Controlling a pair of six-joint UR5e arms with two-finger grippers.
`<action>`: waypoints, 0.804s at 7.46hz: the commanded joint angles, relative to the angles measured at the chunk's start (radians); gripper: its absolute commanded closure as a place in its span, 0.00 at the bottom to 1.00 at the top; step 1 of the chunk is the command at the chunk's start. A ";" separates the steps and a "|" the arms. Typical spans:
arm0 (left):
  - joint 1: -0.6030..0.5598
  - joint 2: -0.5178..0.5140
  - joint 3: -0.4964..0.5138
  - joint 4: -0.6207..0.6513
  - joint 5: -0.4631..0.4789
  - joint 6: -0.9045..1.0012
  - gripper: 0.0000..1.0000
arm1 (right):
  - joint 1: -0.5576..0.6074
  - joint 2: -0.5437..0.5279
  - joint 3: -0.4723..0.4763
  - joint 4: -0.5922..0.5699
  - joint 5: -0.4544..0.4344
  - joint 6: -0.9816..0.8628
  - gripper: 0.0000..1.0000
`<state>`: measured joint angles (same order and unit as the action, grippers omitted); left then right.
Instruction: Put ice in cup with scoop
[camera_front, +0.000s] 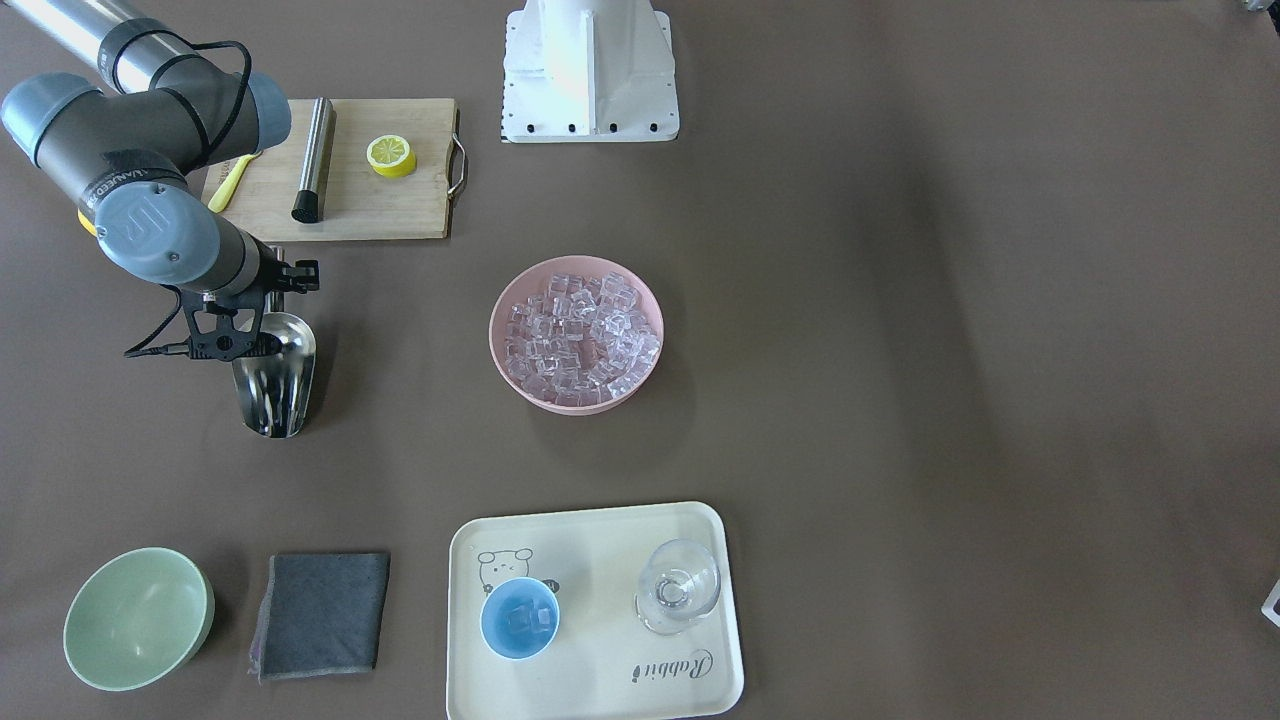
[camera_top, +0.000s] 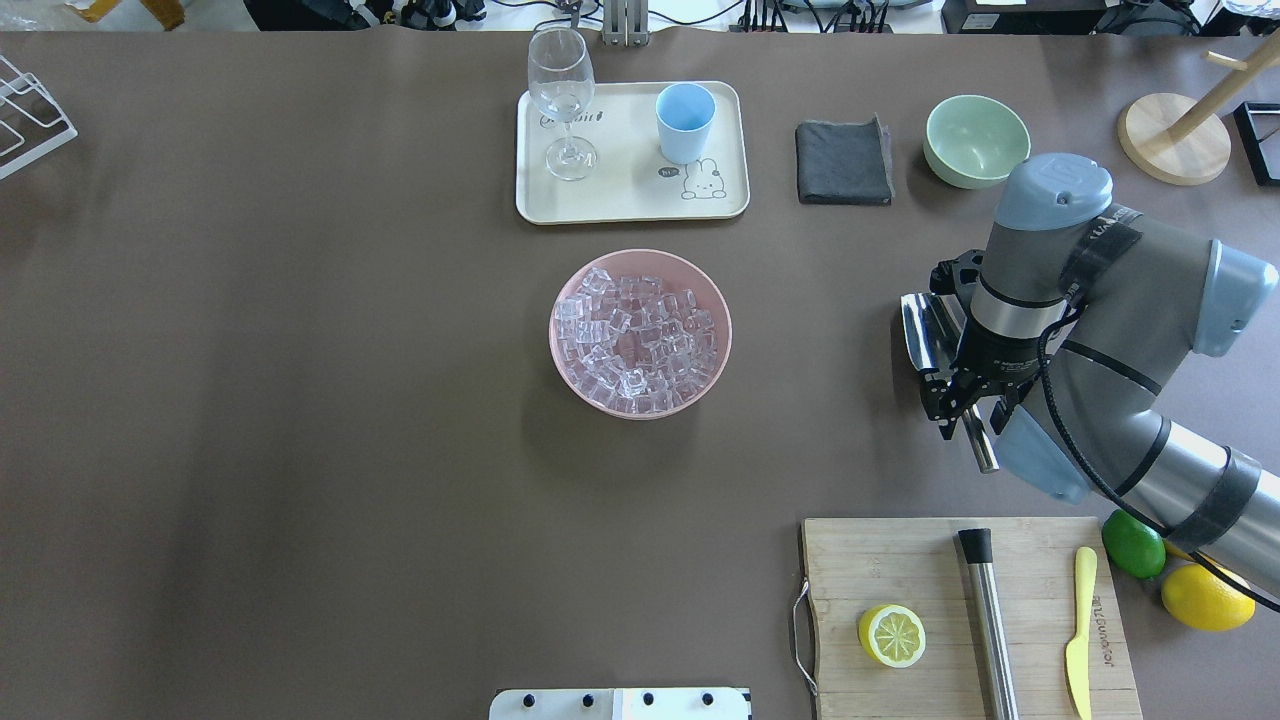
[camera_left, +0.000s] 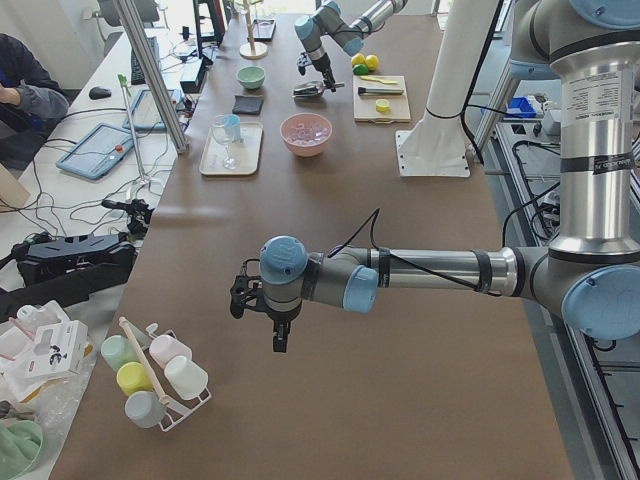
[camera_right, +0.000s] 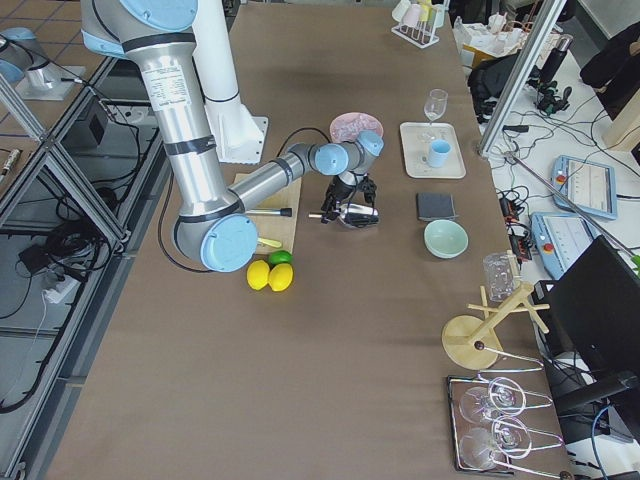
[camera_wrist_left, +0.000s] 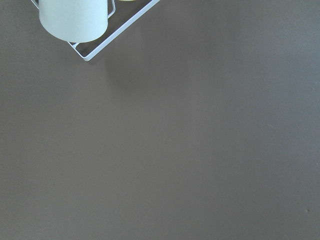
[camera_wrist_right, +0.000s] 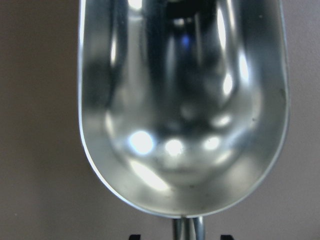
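Observation:
The steel scoop (camera_front: 272, 375) lies on the table, its trough empty in the right wrist view (camera_wrist_right: 180, 110). It also shows in the overhead view (camera_top: 920, 335). My right gripper (camera_top: 965, 392) is down over the scoop's handle, fingers open on either side of it and apart from it. The ice (camera_front: 578, 335) fills a pink bowl (camera_top: 640, 260) at the table's middle. The light-blue cup (camera_front: 520, 618) stands on a cream tray (camera_front: 600, 545) and has ice in it. My left gripper (camera_left: 278, 322) hovers far off over bare table; I cannot tell whether it is open or shut.
A clear glass (camera_front: 678, 585) shares the tray. A green bowl (camera_front: 138, 618) and a grey cloth (camera_front: 320, 615) lie beyond the scoop. A cutting board (camera_front: 390, 210) holds a steel rod (camera_front: 314, 160) and half a lemon (camera_front: 390, 155). A cup rack (camera_wrist_left: 72, 20) is near the left gripper.

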<state>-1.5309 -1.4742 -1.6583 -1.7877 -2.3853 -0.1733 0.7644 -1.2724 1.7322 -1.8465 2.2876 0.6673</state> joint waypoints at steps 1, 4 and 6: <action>0.002 0.000 0.000 -0.001 0.001 0.000 0.02 | 0.036 -0.001 -0.008 0.045 -0.003 -0.002 0.00; 0.000 0.000 -0.002 -0.001 0.000 0.002 0.02 | 0.249 -0.001 0.021 0.146 -0.007 -0.009 0.00; 0.000 -0.003 -0.002 -0.001 -0.002 0.000 0.02 | 0.401 -0.005 0.049 0.168 -0.035 -0.047 0.00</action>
<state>-1.5308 -1.4757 -1.6596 -1.7886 -2.3859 -0.1726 1.0327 -1.2727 1.7554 -1.7017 2.2779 0.6555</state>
